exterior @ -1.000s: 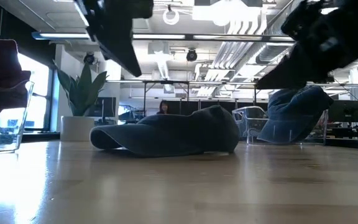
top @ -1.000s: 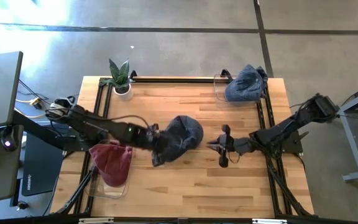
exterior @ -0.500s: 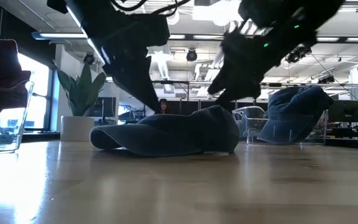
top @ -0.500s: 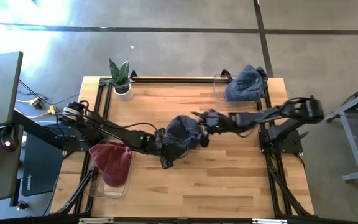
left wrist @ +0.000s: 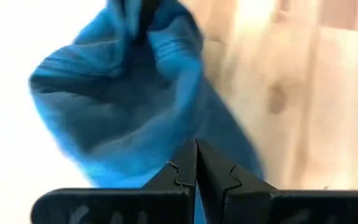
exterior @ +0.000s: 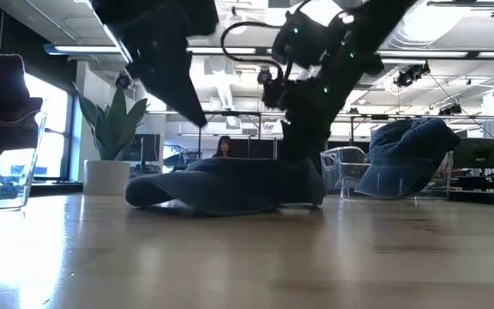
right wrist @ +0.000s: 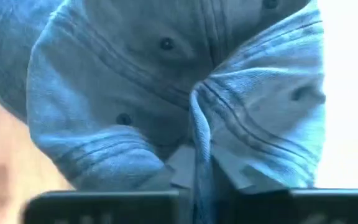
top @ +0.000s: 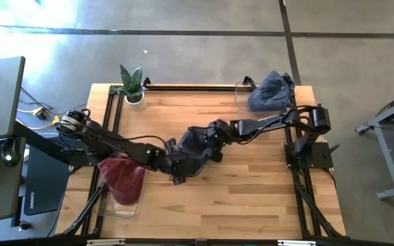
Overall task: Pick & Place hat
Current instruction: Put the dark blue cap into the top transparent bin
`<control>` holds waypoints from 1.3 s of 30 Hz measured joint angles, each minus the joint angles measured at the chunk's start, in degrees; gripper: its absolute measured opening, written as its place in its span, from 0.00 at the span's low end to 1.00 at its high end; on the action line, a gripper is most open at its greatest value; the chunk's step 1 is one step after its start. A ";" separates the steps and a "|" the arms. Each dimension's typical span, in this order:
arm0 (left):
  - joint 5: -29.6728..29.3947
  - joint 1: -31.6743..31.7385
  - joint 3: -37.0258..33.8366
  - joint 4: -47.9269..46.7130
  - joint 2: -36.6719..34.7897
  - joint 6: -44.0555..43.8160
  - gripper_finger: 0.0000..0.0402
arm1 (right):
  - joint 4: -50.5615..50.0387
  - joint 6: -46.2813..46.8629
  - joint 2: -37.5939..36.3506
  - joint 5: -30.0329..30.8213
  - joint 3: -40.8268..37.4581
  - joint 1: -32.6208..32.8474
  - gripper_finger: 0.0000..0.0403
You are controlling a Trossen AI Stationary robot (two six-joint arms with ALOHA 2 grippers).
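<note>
Presently, the soft blue denim cap point(top: 198, 147) lies on the light wooden butcher-block table point(top: 252, 191), near its middle, with both arms reaching onto it. The right gripper point(top: 214, 131) sits on the far right side of the cap; the right wrist view shows a raised fold of blue cloth point(right wrist: 199, 134) pinched between its two dark fingers point(right wrist: 166, 180), which are drawn close together on the fabric. The left gripper point(top: 172, 162) lies at the cap's near left edge. In the left wrist view its fingers point(left wrist: 182, 171) are pressed fully together, and the blue cloth lies just beyond the tips; whether any fabric is caught between them cannot be told.

In the low view the cap rests flat on the table surface, brim point(exterior: 148, 190) toward the left, with the right arm's wrist point(exterior: 311, 94) coming down onto its crown.

A second blue cloth hat point(top: 271, 92) sits in a clear plastic bin point(top: 241, 96) at the far right corner of the table. A dark red cloth hat point(top: 123, 179) lies in another clear bin point(top: 118, 208) at the near left edge. A small green potted plant in a white pot point(top: 133, 85) stands at the far left corner.
</note>
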 joint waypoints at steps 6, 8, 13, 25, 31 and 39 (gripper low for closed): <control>-17.31 -5.50 2.82 -11.51 -4.69 -4.67 0.00 | -9.13 -11.36 -6.57 19.81 8.70 0.89 0.08; -22.89 -7.41 3.10 -11.95 -5.74 -5.51 0.00 | -9.65 -18.00 -8.90 27.22 11.08 1.63 0.04; -30.56 -12.48 2.99 -12.22 -6.57 -4.58 0.00 | -9.38 -28.03 -13.18 27.37 12.57 4.73 0.03; -21.48 -16.03 2.96 -6.15 -6.49 4.94 0.00 | 10.95 -14.28 -11.26 -0.11 -11.55 21.69 0.06; -20.11 -16.01 2.96 -2.56 -6.46 8.19 0.00 | 19.89 -9.50 -11.11 -0.50 -16.94 28.00 0.24; -20.13 -15.99 2.96 0.16 -6.46 8.79 0.00 | 10.10 -1.43 -11.09 -13.77 -7.34 28.36 0.56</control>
